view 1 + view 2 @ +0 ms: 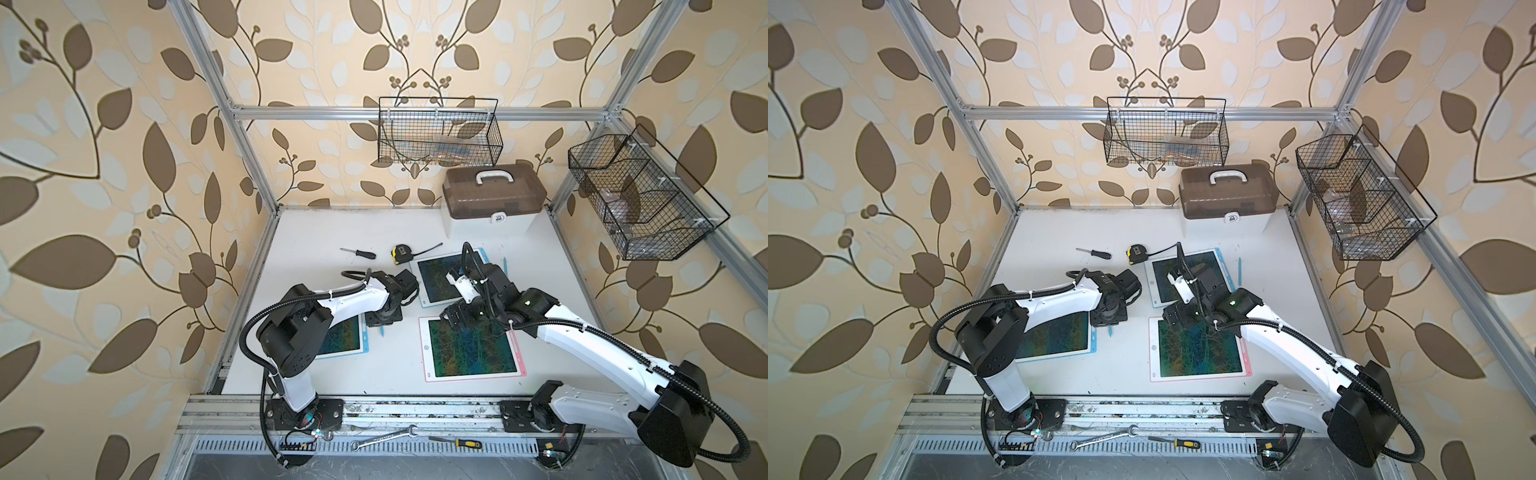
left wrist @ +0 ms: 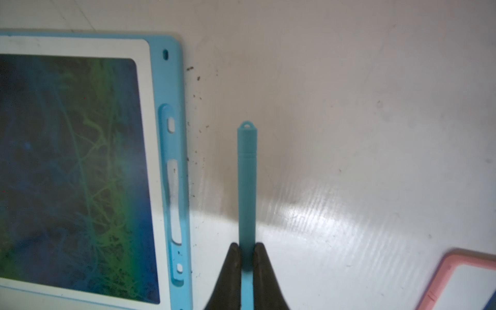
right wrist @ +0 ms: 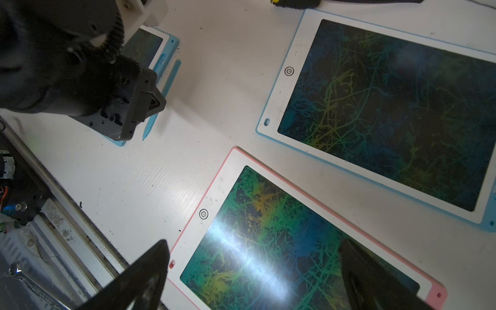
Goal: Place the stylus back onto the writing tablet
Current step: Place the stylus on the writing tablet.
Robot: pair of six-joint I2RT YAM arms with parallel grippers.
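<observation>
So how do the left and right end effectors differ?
The left end effector is shut on the blue stylus; the right end effector is open and empty. The left is beside the blue tablet; the right is over the pink tablet. Both have black fingers.

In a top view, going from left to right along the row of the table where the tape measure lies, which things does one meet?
Black-handled screwdriver → yellow and black tape measure → blue-framed writing tablet → loose light blue stylus.
</observation>
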